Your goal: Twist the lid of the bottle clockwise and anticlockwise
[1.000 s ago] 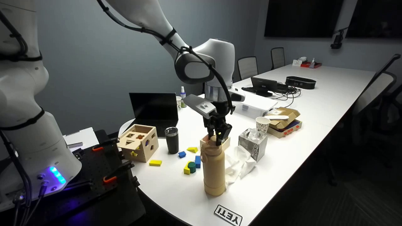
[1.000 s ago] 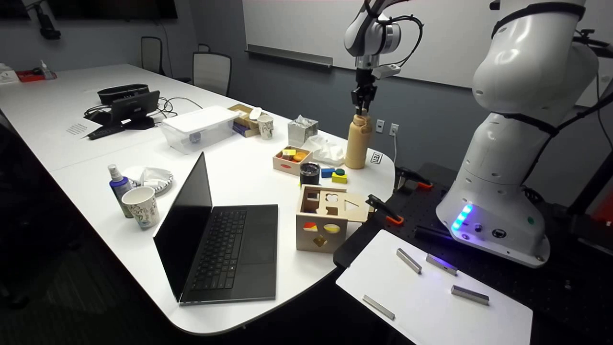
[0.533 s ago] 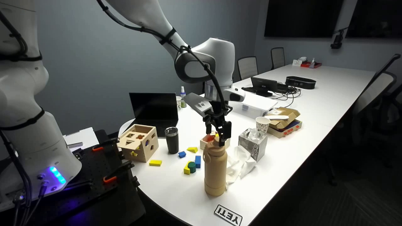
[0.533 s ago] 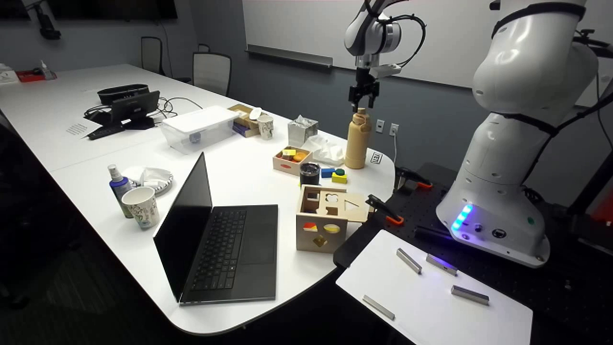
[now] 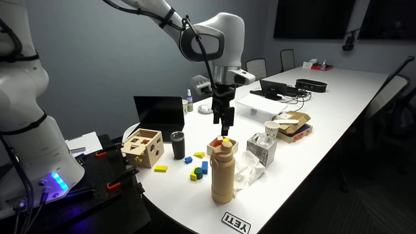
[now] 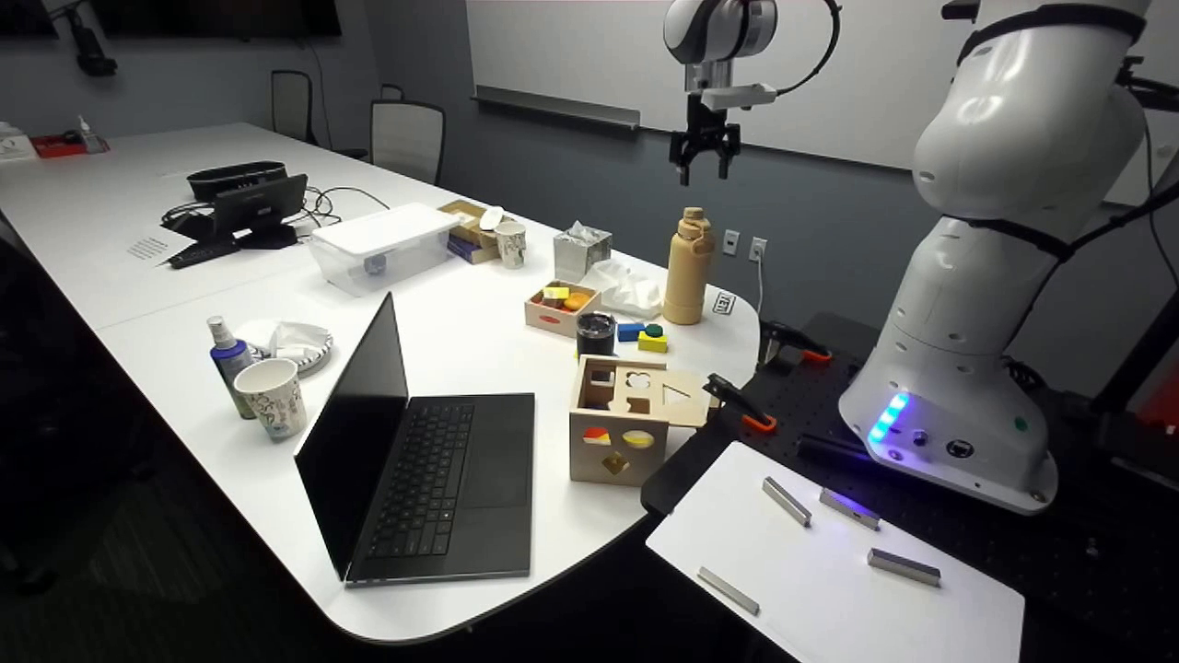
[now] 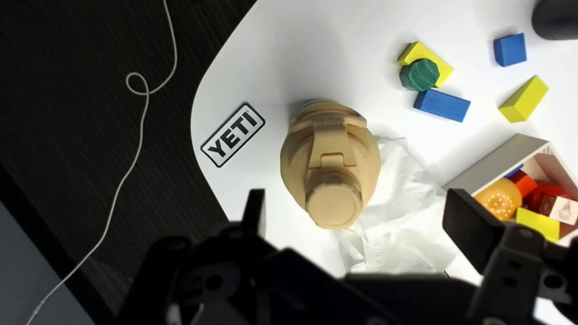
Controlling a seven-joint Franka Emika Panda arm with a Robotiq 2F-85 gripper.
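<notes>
"Where's the bottle [image 5: 223, 177]?"

"Upright on the white table [image 5: 182, 195], in both exterior views. Make it the centre of the clock in the wrist view and go left to right."

"The YETI label [image 7: 233, 134] first, between nine and ten o'clock. Then the lid [image 7: 335, 205], on the bottle, toward six."

"And the gripper [image 6: 704, 176]?"

"In an exterior view it hangs at twelve o'clock over the bottle, apart from the lid, unclenched, its fingers [image 6: 684, 173] spread wide."

"Further right?"

"Crumpled white tissue [image 7: 406, 225] at four o'clock, beside the bottle; a green block [image 7: 420, 74] near half past one; a wooden box [image 7: 496, 160] of toy pieces [image 7: 499, 197] just past three; a dark cup [image 7: 560, 20], only partly in view, at two."
</notes>
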